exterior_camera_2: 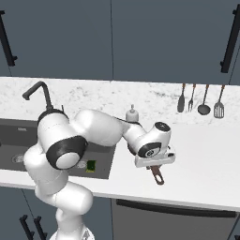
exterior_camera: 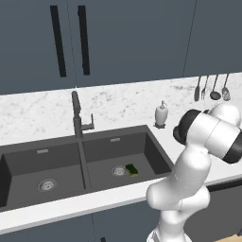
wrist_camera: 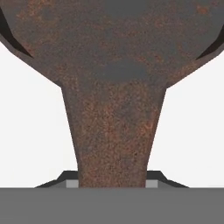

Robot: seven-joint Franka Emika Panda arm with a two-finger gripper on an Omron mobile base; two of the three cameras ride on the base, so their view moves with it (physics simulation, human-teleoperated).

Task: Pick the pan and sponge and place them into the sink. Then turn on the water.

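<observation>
One sponge (exterior_camera: 132, 169) in sink (exterior_camera: 156, 151); gripper (wrist_camera: 112, 183) clamped on one pan (wrist_camera: 112, 65) handle.

Both base views look forward and down from behind the arm, left and right, sharing the sink (exterior_camera: 28, 163), faucet (exterior_camera: 77, 116) and white tabletop (exterior_camera_2: 206, 173). The hand view sits very close above the pan (wrist_camera: 113, 87).

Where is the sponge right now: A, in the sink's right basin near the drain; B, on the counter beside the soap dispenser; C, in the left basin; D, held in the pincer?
A: the sponge lies on the floor of the sink's right basin, beside its drain.
</observation>
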